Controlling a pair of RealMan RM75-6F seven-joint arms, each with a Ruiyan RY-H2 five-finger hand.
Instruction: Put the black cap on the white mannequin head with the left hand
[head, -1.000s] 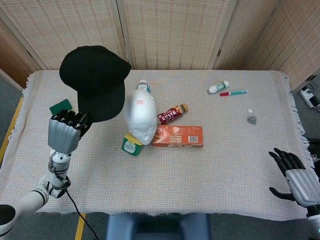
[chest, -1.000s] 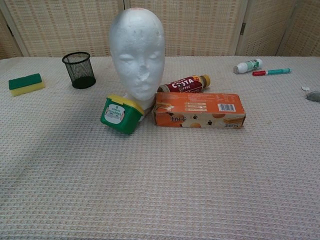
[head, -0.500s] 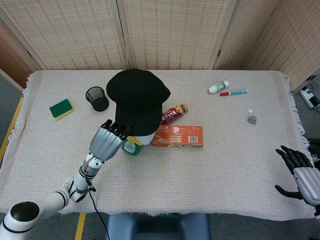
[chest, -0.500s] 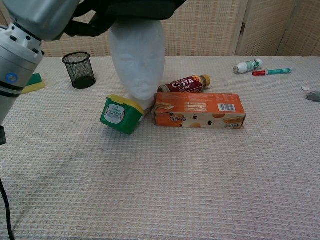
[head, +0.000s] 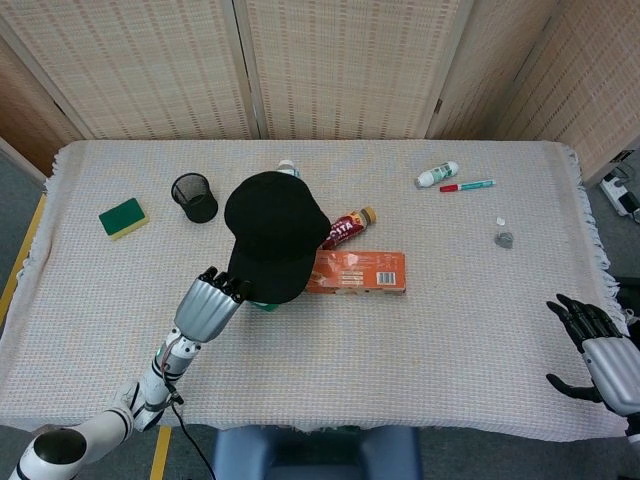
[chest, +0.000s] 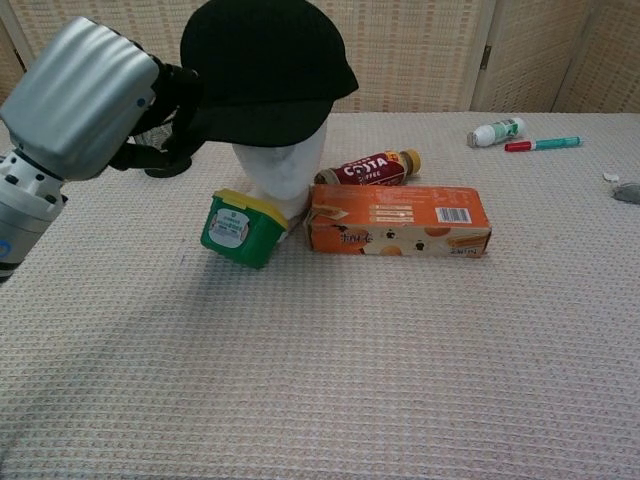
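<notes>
Left hand (chest: 85, 110) gripping the black cap (chest: 265, 70) at its brim, seemingly; cap seated on the white mannequin head (chest: 280, 175) just right of it. Right hand (head: 600, 350) open, fingers spread, holding nothing.

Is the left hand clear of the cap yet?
No, in the chest view the left hand has its fingers at the edge of the black cap, which sits on the white mannequin head.

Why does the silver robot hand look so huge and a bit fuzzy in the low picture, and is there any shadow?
Chest view: the left hand sits close to the camera, so it looms large and soft-edged beside the black cap. Head view: from farther off it looks small and sharp, and the light is even, with only faint shadows on the table.
</notes>
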